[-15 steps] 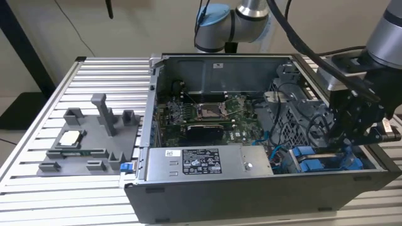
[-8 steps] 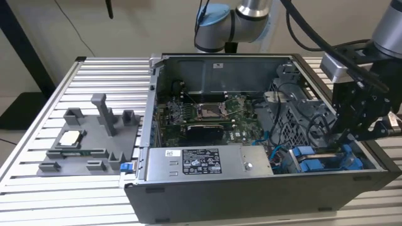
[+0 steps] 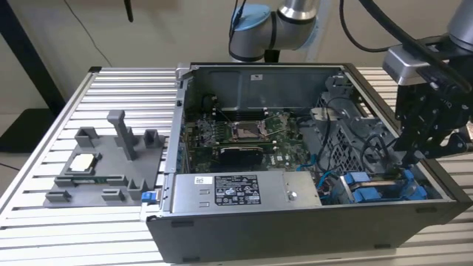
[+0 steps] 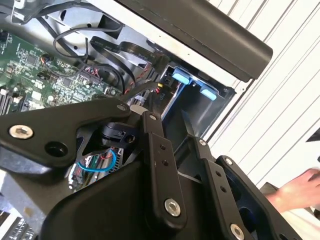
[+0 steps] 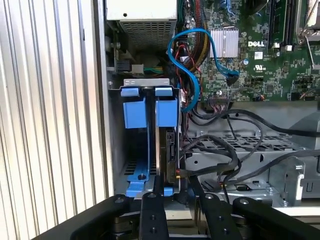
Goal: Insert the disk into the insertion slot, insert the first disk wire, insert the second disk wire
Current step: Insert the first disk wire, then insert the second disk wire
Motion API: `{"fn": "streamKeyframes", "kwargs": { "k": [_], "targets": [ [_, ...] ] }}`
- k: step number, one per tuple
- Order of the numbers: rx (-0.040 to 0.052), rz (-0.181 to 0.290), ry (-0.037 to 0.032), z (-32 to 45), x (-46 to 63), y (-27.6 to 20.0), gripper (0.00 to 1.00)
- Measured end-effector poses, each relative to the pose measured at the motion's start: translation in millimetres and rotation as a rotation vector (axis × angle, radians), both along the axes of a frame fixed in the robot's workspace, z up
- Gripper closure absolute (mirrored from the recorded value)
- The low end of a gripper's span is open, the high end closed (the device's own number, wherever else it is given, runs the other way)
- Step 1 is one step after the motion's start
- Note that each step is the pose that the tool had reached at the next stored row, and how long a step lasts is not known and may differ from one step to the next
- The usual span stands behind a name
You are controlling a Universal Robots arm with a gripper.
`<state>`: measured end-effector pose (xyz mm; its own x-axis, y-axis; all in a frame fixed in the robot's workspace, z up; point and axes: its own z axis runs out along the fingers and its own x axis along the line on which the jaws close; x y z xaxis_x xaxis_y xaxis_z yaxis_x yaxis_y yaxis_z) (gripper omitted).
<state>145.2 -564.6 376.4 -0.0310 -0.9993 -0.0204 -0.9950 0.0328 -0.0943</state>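
Disk (image 5: 170,150), blue-framed, sits in the perforated grey metal slot (image 5: 117,150); gripper (image 5: 173,180) sits at its edge. I cannot tell its grip.

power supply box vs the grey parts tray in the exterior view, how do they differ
The power supply box sits inside the open computer case; the parts tray lies outside it on the slatted table, toward the exterior view's left. The box is a closed metal block with a label; the tray is an open plastic base with upright posts. Both are grey.
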Motion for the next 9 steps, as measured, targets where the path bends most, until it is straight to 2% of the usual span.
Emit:
{"fn": "streamKeyframes", "kwargs": {
  "k": [2, 3, 9],
  "targets": [
    [-0.0007, 0.0, 0.0005, 0.0, 0.2, 0.1, 0.67],
    [-0.0012, 0.0, 0.0029, 0.2, 1.1, 0.1, 0.67],
    [-0.0011, 0.003, 0.0401, 0.2, 13.8, 0.1, 0.67]
  ]
}}
